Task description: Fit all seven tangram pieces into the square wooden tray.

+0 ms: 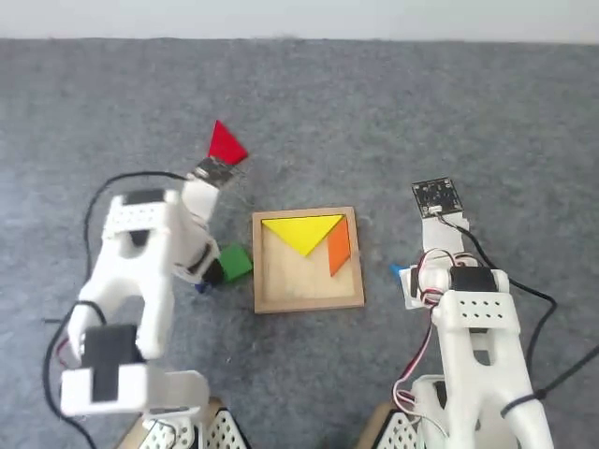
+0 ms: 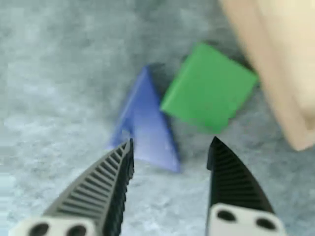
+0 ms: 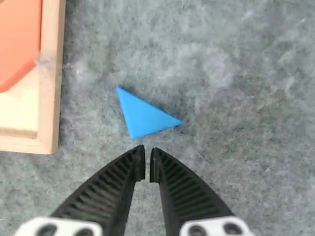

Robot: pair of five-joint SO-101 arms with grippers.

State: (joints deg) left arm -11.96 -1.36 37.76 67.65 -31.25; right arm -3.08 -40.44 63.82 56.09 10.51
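The square wooden tray sits mid-worktop. It holds a yellow triangle along its far edge and an orange piece against its right wall. A green square lies just left of the tray, with a dark blue triangle beside it. The left gripper is over that triangle, spread wide and empty. To the right of the tray, the right gripper, nearly closed and empty, points at a light blue triangle. A red triangle lies farther back.

White plastic left arm, matching right arm, black cables, bare circuit board at the wrist, ribbed black pincer fingers on white screw-holed mounts.
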